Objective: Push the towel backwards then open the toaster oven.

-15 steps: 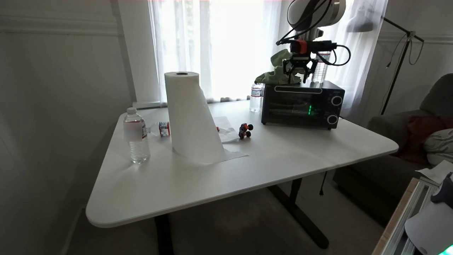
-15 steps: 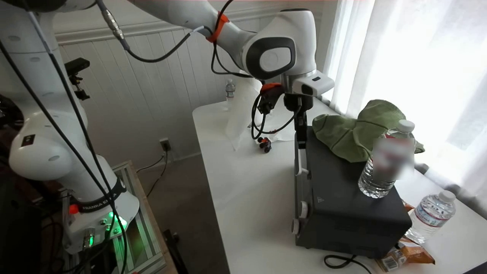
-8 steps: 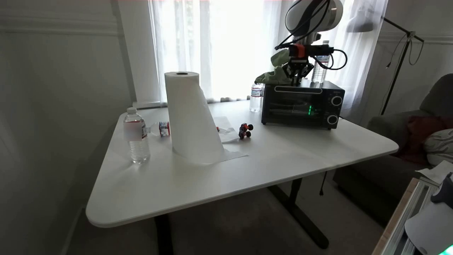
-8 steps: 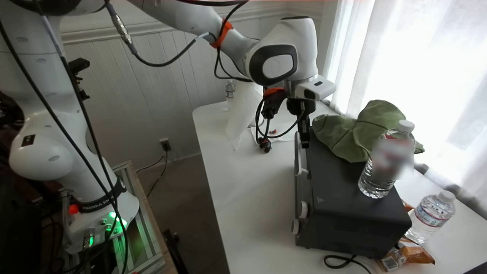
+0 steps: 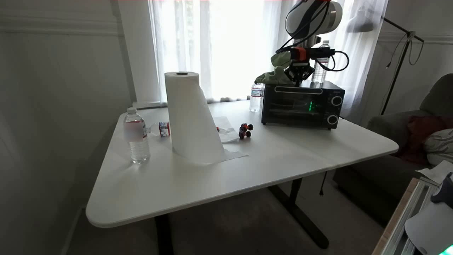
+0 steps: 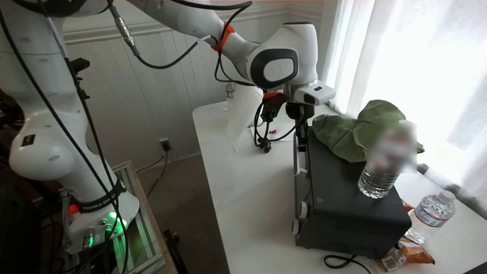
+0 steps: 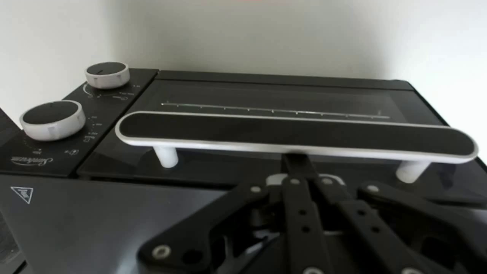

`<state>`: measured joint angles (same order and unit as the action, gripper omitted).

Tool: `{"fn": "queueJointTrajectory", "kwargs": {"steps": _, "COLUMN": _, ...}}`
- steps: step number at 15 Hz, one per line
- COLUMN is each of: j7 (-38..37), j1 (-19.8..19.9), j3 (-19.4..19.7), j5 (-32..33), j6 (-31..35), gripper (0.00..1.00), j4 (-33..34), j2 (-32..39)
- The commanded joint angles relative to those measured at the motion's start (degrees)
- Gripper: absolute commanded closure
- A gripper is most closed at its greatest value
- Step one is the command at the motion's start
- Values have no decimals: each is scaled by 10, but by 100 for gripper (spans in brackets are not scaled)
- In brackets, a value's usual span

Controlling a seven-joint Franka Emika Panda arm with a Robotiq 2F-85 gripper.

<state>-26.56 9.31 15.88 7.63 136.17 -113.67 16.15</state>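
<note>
Over at the table (image 5: 283, 152), the claw (image 6: 301, 148), closed on nothing, sits behind the handle (image 7: 296, 134); yanking could jolt the oven (image 6: 340, 201) beneath and topple its bottle (image 6: 377, 184).

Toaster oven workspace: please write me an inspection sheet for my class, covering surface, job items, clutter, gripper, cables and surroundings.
Surface: white table with rounded corners.
Job items: toaster oven, door shut, handle across it; green towel heaped on the oven top.
Clutter: paper towel roll, upright; wheeled toy; paper sheet; oven-top bottle, upright; table bottles, upright except a sideways bottle; orange packet near the oven.
Gripper: shut, right by the handle; contact cannot be told.
Cables: black cord looped on the table near the oven; arm cable hanging in a curve.
Surroundings: white curtains, floor lamp, grey sofa.
</note>
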Motion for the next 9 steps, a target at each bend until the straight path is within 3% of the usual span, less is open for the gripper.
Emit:
{"fn": "queueJointTrajectory", "kwargs": {"steps": 1, "j7": 21, "j1": -6, "j3": -3, "j5": 5, "j6": -69, "gripper": 100, "j4": -4, "j2": -17}}
{"fn": "queueJointTrajectory", "kwargs": {"steps": 9, "j7": 55, "j1": -9, "j3": -23, "j5": -1, "j6": -208, "gripper": 100, "j4": 4, "j2": -18}}
